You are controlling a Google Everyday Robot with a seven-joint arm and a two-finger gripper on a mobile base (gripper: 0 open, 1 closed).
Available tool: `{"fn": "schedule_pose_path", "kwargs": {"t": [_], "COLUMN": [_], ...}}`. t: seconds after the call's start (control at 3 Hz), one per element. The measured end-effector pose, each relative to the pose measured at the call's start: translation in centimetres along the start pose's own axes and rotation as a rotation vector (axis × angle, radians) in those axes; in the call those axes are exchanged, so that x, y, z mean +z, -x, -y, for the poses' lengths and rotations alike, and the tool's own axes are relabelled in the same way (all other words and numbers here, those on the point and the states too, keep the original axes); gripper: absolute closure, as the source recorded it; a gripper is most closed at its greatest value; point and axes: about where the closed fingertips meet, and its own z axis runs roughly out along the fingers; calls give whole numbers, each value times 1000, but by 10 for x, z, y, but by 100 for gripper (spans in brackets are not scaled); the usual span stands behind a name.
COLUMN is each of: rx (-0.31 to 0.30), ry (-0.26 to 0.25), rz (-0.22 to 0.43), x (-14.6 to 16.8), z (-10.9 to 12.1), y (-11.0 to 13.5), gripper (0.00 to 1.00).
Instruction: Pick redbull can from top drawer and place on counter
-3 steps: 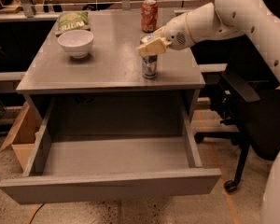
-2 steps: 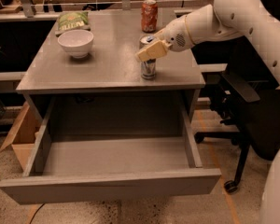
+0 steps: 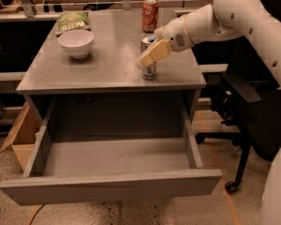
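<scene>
Placement stage, by my read. The redbull can (image 3: 149, 71) stands upright on the counter (image 3: 107, 62), toward the right front corner, close to the front edge but not over it. It is out of the top drawer (image 3: 107, 189).

The gripper (image 3: 149, 59) is at the can's upper body, coming in from the right and crossing in front of it. It is fully open and no longer clamped on the can.

Doing this step well:
- Confirm the base sits flat on the counter before pulling away.
- Keep the pincer fully spread and pull back up and to the right along the arm's line.
- Don't sweep sideways. The can is slim and tall, so it likely tips with a light nudge, and the front edge is near.
- Keep clear of the orange soda can (image 3: 150, 15), which stands well behind near the back edge.

Containers:
- The top drawer is pulled fully open below the counter. Its floor is visible and there is nothing in it.
- The white bowl (image 3: 76, 42) is on the counter's left side, with nothing visible inside from this angle.
- A green snack bag (image 3: 72, 20) lies just behind the bowl, closed as far as I can see.
- The redbull can's silver top shows; whether it is opened or sealed is not readable.
</scene>
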Motion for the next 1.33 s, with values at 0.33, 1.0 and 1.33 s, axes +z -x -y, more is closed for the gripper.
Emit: {"fn": "schedule_pose_path", "kwargs": {"t": [0.33, 1.0, 1.33], "rx": [1, 39, 78], "ry": [-10, -183, -302], "rz": [6, -43, -63], "x": [-4, -75, -119], "z": [2, 26, 33], "y": [0, -22, -37], "gripper": [0, 0, 0]}}
